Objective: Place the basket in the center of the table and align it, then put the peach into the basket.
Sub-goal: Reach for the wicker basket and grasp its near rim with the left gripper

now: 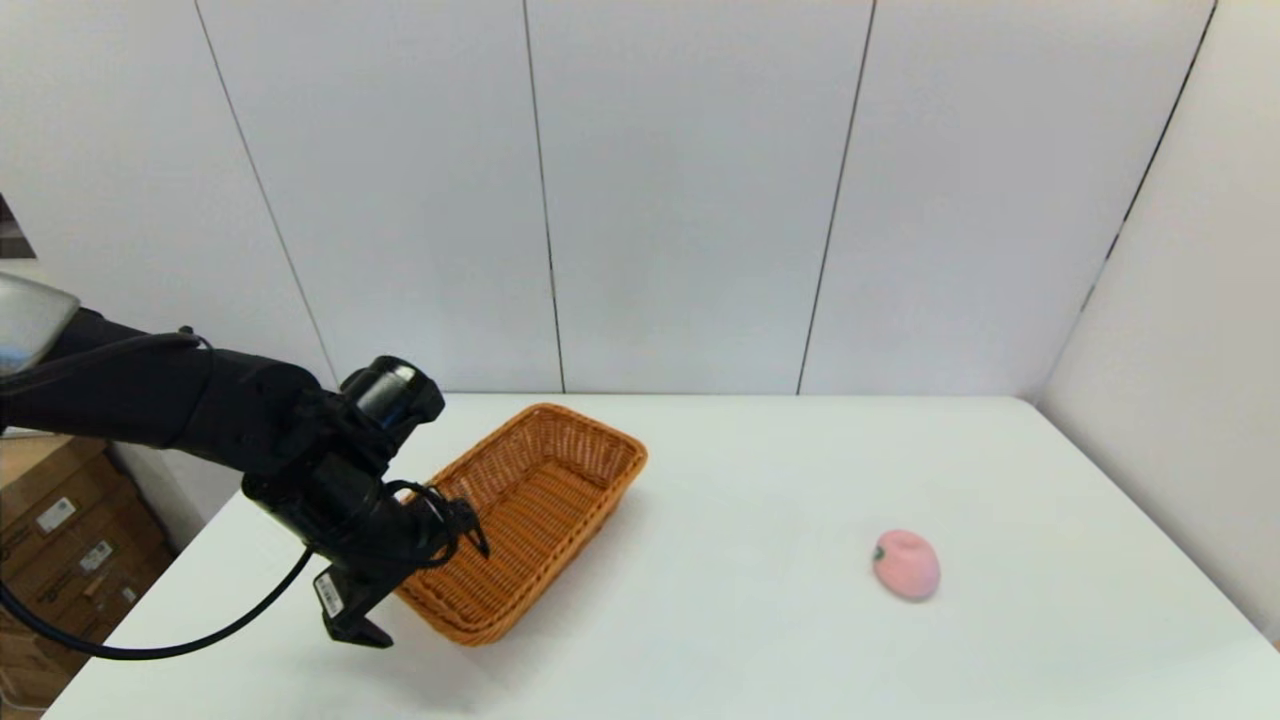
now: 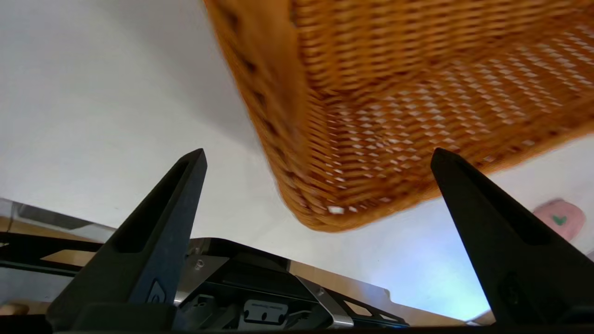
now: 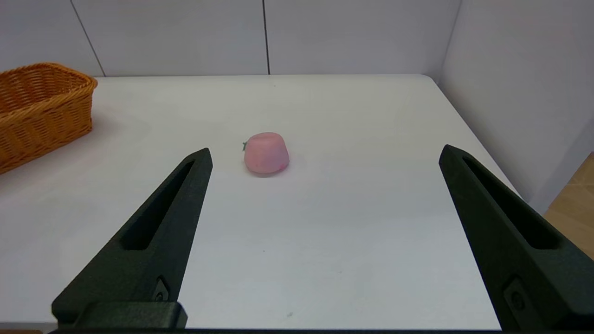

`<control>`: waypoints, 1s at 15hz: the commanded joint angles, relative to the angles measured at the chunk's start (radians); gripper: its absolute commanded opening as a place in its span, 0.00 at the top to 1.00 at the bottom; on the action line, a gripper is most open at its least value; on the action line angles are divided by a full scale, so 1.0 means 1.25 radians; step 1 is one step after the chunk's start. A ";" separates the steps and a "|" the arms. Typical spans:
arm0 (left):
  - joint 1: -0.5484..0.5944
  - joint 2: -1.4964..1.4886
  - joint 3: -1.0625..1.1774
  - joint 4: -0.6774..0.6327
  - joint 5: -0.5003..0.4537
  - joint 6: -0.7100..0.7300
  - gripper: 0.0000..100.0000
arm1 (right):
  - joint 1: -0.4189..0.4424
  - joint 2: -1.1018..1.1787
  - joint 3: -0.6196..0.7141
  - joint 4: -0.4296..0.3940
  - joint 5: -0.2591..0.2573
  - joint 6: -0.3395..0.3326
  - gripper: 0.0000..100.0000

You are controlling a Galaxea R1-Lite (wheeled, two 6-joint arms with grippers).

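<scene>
Just one basket [image 1: 535,515], one peach [image 1: 906,565]

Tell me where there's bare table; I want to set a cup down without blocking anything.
Bare table stretches between the basket and the peach, and behind the peach up to the back wall. The left side is crowded: the left hand is open right at the basket's near corner.

Right gripper [image 3: 325,155] spread wide, peach [image 3: 266,153] ahead, basket [image 3: 39,109] aside.
</scene>
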 commanded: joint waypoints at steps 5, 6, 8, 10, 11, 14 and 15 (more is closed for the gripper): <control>0.008 0.116 0.026 -0.152 0.047 -0.002 0.00 | 0.000 0.001 0.001 -0.004 0.000 0.000 0.00; 0.012 0.130 0.027 -0.167 0.049 -0.001 0.00 | 0.000 0.001 0.001 -0.004 0.000 0.000 0.00; 0.017 0.142 0.036 -0.195 0.069 -0.002 0.00 | 0.000 0.001 0.001 -0.004 0.000 0.000 0.00; 0.017 0.148 0.042 -0.212 0.090 0.001 0.00 | 0.000 0.001 0.001 -0.005 0.000 0.000 0.00; 0.017 0.150 0.043 -0.214 0.094 0.001 0.00 | 0.000 0.001 0.001 -0.005 0.000 0.000 0.00; 0.018 0.151 0.043 -0.216 0.099 -0.002 1.00 | 0.000 0.001 0.001 -0.005 0.000 0.002 0.00; 0.019 0.151 0.041 -0.216 0.099 -0.004 1.00 | 0.000 0.001 0.001 -0.006 0.000 0.002 0.00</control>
